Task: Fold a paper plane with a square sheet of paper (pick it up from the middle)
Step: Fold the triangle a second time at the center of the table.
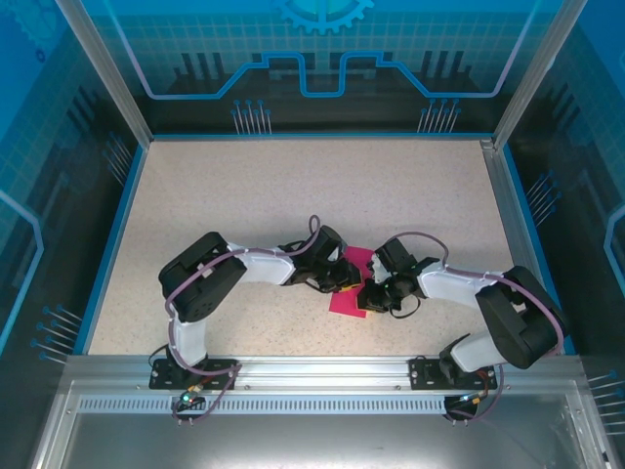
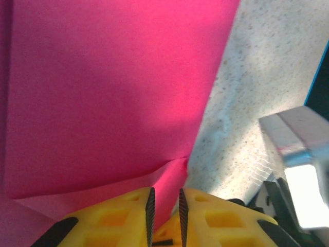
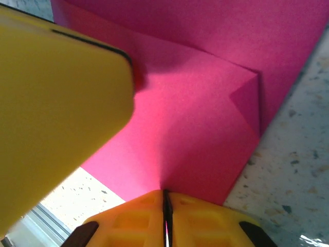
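The magenta-pink square sheet of paper lies partly folded on the table between my two grippers. Creased flaps cross it in the left wrist view and the right wrist view. No paper plane is in view. My left gripper is at the sheet's left side. Its yellow jaws stand a little apart, with a raised paper flap running into the gap. My right gripper is at the sheet's right side, its jaws shut on the paper's edge. A left finger looms close over the sheet.
The speckled beige table is bounded by blue walls at the left, the right and the back. A metal rail with the arm bases runs along the near edge. A grey part of the right arm sits close beside the left gripper.
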You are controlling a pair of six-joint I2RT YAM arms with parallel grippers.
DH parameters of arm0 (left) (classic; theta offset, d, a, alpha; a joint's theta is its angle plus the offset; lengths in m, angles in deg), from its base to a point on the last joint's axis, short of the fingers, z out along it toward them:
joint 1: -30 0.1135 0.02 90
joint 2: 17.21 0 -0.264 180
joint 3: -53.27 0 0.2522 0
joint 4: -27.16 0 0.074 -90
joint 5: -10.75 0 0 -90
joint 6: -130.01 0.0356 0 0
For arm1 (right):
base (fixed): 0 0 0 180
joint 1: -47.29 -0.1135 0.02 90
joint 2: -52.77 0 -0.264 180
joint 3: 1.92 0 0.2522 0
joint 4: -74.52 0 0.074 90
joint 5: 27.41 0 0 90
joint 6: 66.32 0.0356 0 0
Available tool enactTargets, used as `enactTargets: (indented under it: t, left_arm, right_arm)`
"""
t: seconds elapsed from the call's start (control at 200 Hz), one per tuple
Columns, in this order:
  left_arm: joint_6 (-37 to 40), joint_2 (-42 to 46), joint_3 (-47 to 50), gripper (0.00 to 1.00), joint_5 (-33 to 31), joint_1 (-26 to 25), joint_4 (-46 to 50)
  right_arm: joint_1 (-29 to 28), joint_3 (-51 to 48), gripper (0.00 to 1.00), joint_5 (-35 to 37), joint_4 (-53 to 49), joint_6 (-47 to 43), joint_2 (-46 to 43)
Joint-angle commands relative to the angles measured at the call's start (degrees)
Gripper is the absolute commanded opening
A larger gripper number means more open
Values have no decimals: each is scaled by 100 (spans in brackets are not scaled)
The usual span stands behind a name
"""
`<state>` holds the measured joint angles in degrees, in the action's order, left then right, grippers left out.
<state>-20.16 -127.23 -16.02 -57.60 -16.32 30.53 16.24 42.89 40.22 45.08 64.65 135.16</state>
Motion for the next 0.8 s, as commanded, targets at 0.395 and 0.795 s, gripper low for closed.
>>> enactTargets:
  t: [0.395, 0.795]
  left_arm:
    - [320, -132, 341, 25, -570, 520, -36]
    - [813, -48, -31, 26, -495, 992, 572]
  right_arm:
    - [-77, -346, 5, 848, -717, -134, 188]
    - [-90, -310, 6, 571, -537, -239, 306]
